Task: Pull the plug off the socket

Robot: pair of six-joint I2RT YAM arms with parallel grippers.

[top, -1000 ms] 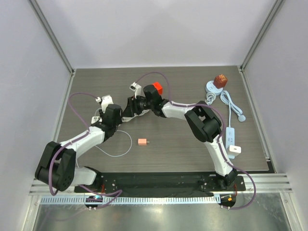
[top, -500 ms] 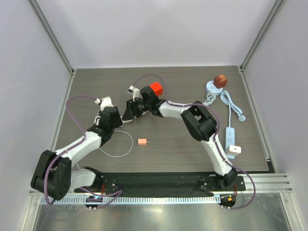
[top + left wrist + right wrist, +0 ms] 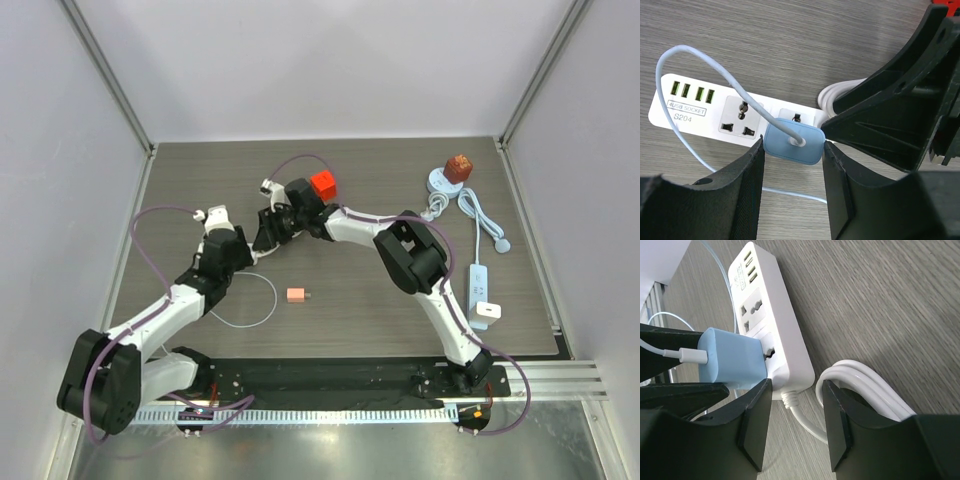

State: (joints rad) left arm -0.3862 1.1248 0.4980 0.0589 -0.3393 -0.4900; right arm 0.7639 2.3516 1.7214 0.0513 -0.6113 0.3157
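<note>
Plug (image 3: 792,145) — pinched between left fingers (image 3: 740,200), in socket (image 3: 796,116).

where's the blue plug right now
In the left wrist view the blue plug sits mid-frame, seated in the white power strip just right of its free socket, between the fingers of the left gripper.

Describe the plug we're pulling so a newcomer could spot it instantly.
On the dark wood-grain table, find the white power strip left of centre, marked by four green USB ports. The plug is the light-blue square adapter in its second socket from those ports, a white cable leaving its face. Unlike the pink adapter lying loose nearby, it is plugged in.
</note>
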